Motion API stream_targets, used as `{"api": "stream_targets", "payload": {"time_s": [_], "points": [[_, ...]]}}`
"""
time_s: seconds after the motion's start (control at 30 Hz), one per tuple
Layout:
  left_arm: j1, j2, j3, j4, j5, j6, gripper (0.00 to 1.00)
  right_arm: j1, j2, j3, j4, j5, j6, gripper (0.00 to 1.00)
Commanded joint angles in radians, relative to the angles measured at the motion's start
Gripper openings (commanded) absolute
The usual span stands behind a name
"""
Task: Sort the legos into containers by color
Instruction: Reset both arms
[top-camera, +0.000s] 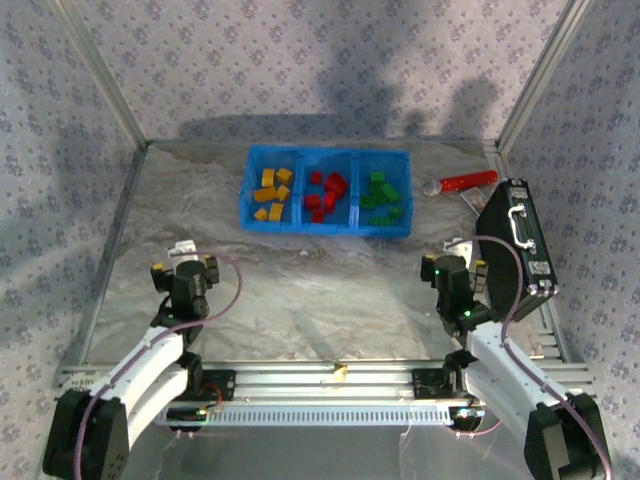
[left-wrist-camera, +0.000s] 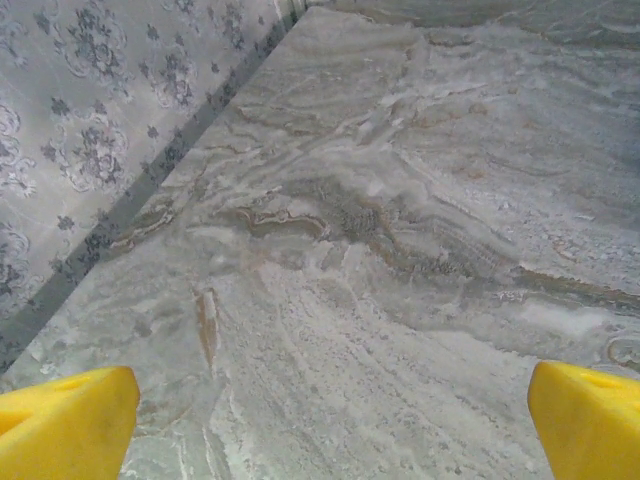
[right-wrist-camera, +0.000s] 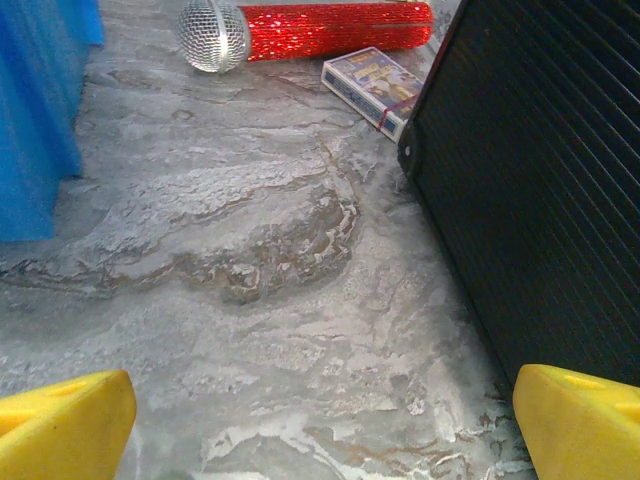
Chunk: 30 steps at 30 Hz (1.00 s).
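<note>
The containers are three compartments of a blue tray (top-camera: 326, 229) at the back middle of the table. Several yellow-orange legos (top-camera: 272, 192) lie in the left compartment, several red legos (top-camera: 323, 194) in the middle one and several green legos (top-camera: 381, 196) in the right one. My left gripper (top-camera: 185, 262) hovers open over bare table at the near left, its yellow fingertips (left-wrist-camera: 65, 420) wide apart with nothing between them. On the near right, my right gripper (top-camera: 455, 263) is open too, with the tray's blue wall (right-wrist-camera: 35, 120) ahead on its left and its fingertips (right-wrist-camera: 585, 425) empty.
A red glittery microphone with a grey mesh head (top-camera: 460, 183) lies right of the tray, a small card box (right-wrist-camera: 375, 85) beside it. A black case with a silver handle (top-camera: 520, 235) stands along the right edge, close to my right gripper. Patterned walls enclose the table.
</note>
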Motion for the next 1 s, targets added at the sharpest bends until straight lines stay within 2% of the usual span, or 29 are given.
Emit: {"api": "stream_targets", "payload": {"time_s": [0.0, 0.13, 0.33, 0.5, 0.73, 0.77, 0.83, 0.9, 0.93, 0.97], "points": [[0.044, 0.06, 0.016, 0.171, 0.077, 0.035, 1.0, -0.024, 0.032, -0.015, 0.102, 0.034, 0.006, 0.99], [0.07, 0.177, 0.044, 0.264, 0.128, 0.077, 1.0, -0.043, 0.017, -0.083, 0.277, 0.038, -0.012, 0.99], [0.081, 0.284, 0.024, 0.47, 0.185, 0.108, 1.0, -0.101, 0.009, -0.138, 0.409, 0.012, -0.011, 0.99], [0.126, 0.35, 0.021, 0.572, 0.211, 0.103, 1.0, -0.192, 0.061, -0.175, 0.545, -0.051, 0.03, 0.99], [0.146, 0.455, 0.016, 0.734, 0.216, 0.089, 1.0, -0.229, 0.343, -0.113, 0.774, -0.097, 0.033, 0.99], [0.153, 0.48, 0.016, 0.761, 0.228, 0.087, 1.0, -0.23, 0.397, -0.092, 0.821, -0.102, 0.006, 0.99], [0.17, 0.545, 0.011, 0.84, 0.245, 0.083, 1.0, -0.217, 0.462, -0.041, 0.808, -0.098, -0.035, 0.99], [0.183, 0.623, 0.008, 0.925, 0.249, 0.072, 1.0, -0.226, 0.561, -0.052, 0.934, -0.088, -0.034, 0.99], [0.185, 0.66, 0.005, 0.978, 0.256, 0.078, 1.0, -0.228, 0.617, -0.052, 1.019, -0.105, -0.107, 0.99], [0.186, 0.664, 0.006, 0.978, 0.271, 0.087, 1.0, -0.214, 0.626, -0.033, 1.008, -0.112, -0.127, 0.99]]}}
